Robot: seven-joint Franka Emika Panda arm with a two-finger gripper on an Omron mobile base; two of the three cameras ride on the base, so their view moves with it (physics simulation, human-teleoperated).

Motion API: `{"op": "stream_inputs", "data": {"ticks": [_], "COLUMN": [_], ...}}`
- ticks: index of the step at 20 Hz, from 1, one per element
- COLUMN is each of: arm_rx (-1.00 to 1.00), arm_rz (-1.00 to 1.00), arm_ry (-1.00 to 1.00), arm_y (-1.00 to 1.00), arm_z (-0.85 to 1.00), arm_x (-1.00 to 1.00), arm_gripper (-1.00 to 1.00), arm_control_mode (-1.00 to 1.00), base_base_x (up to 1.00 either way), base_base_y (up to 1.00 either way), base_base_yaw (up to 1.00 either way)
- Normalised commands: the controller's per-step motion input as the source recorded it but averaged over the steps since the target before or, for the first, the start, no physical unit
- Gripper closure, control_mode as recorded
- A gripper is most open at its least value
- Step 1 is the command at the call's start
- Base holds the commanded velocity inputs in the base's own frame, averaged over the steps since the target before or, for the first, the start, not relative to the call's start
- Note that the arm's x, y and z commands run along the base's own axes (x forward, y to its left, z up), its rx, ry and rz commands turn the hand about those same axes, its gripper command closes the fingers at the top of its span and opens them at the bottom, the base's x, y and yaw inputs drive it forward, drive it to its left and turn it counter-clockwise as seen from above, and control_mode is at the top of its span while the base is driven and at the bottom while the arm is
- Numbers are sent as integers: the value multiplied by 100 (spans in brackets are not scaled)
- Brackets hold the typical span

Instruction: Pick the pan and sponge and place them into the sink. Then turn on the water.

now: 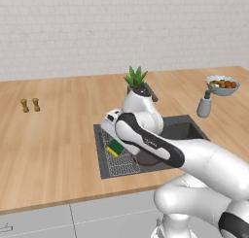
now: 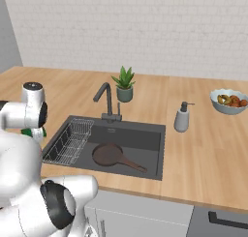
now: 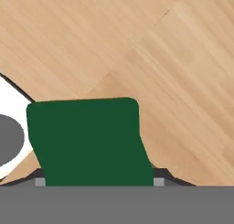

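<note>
Gripper (image 3: 98, 182) pinches the small rectangular sponge, green on top with a yellow layer beneath (image 1: 115, 148) — in the hand view its green face sits between the two dark finger tips, over the light wooden counter (image 3: 183, 81). From the left base view the sponge hangs above the wire rack (image 1: 121, 165) at the left end of the large dark grey rectangular sink (image 2: 145, 137). The round, shallow, dark brown-black frying pan (image 2: 109, 155) lies on the basin floor — handle pointing toward the front right. Behind stands the dark angular faucet (image 2: 107, 101), then a small green potted plant (image 2: 124, 85).
</note>
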Motion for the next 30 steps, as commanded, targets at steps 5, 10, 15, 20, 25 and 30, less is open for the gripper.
{"op": "stream_inputs", "data": {"ticks": [5, 10, 15, 20, 25, 30], "arm_rx": [4, 0, 0, 0, 1, 0], "arm_rz": [-21, -22, -16, -11, -4, 0], "arm_ry": [18, 6, 0, 0, 2, 1], "arm_y": [-81, -81, -83, -92, -93, -59], "arm_z": [89, 43, 10, 0, 0, -10], "arm_x": [-18, -4, 0, 1, 12, 50], "arm_gripper": [100, 100, 100, 100, 100, 100], "arm_control_mode": [-100, -100, -100, -100, -100, -100], "base_base_x": [0, 0, 0, 0, 0, 0], "base_base_y": [0, 0, 0, 0, 0, 0], "base_base_yaw": [0, 0, 0, 0, 0, 0]}}
